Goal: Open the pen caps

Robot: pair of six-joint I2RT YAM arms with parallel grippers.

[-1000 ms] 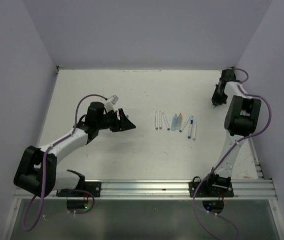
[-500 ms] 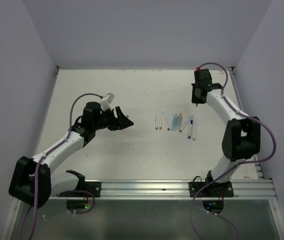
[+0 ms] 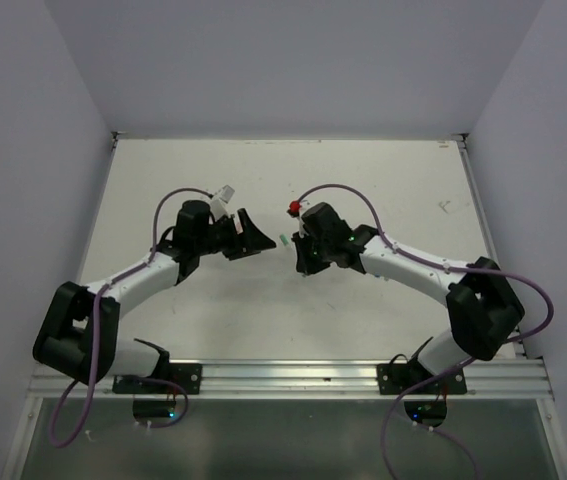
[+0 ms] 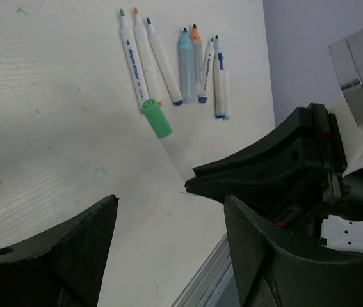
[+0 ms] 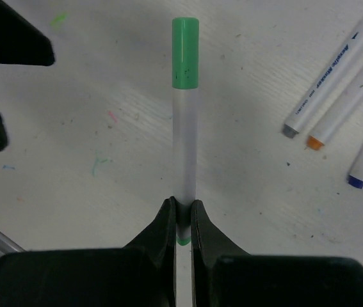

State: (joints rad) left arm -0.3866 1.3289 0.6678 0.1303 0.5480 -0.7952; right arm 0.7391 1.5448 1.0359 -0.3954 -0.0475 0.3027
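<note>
Swung in from the far right corner, my right gripper (image 5: 182, 211) now sits mid-table, pinched tight on a slim white-barrelled pen (image 5: 185, 147). Its stubby green plastic cap (image 5: 185, 52) points at my left gripper (image 4: 170, 203), whose jaws stand wide and empty. More white marker pens (image 4: 175, 57) lie in a row just beyond on the scuffed white tabletop (image 3: 163, 180), which is ink-flecked and stands between plain lilac walls (image 3: 283, 60).

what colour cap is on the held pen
Green: the cap on the pen, clearest in right wrist view.
</note>
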